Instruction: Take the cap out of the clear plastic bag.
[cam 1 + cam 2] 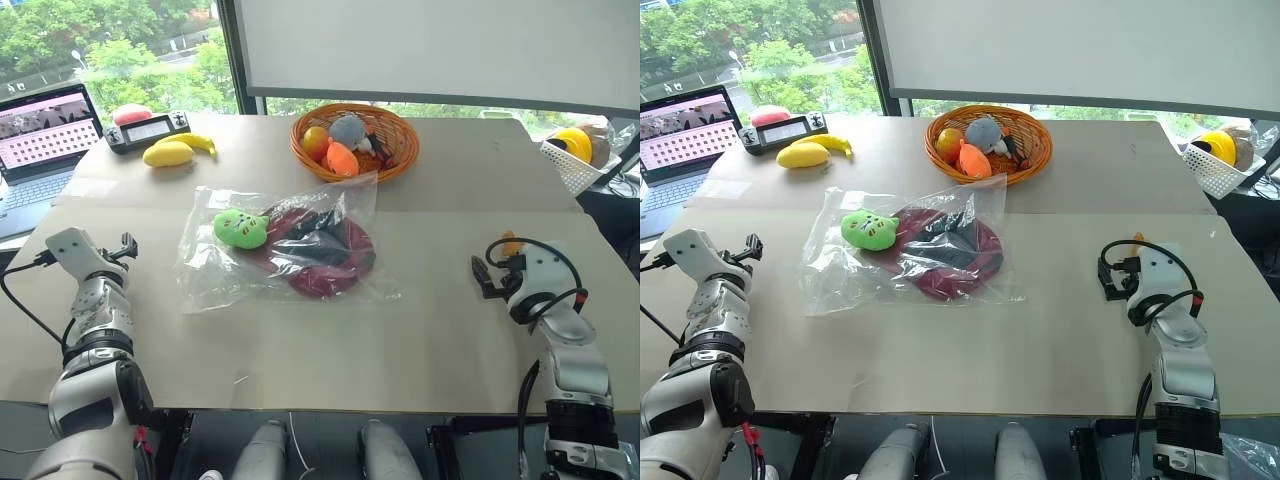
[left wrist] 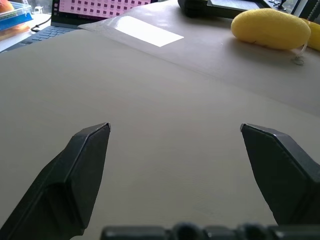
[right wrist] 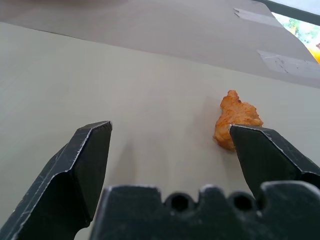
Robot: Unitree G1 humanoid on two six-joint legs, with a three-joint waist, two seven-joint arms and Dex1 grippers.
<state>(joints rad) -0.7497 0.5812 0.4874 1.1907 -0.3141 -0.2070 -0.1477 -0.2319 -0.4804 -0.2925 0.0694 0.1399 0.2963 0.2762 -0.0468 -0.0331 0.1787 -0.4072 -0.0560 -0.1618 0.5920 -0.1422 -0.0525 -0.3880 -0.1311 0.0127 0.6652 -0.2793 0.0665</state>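
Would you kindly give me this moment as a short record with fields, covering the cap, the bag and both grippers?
cap: dark red cap lying flat inside the bag
bag: clear plastic bag on the table, in front of the wicker basket
on top of bag: lime-green plush toy, beside the cap
left gripper: open, empty, above bare table left of the bag
right gripper: open, empty, right of the bag, near a small orange piece
task state: cap not yet out

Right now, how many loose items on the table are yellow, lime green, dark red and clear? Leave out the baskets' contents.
Yellow: 2, the lemon-shaped toy and the banana
Lime green: 1, the plush toy
Dark red: 1, the cap
Clear: 1, the clear plastic bag
Total: 5
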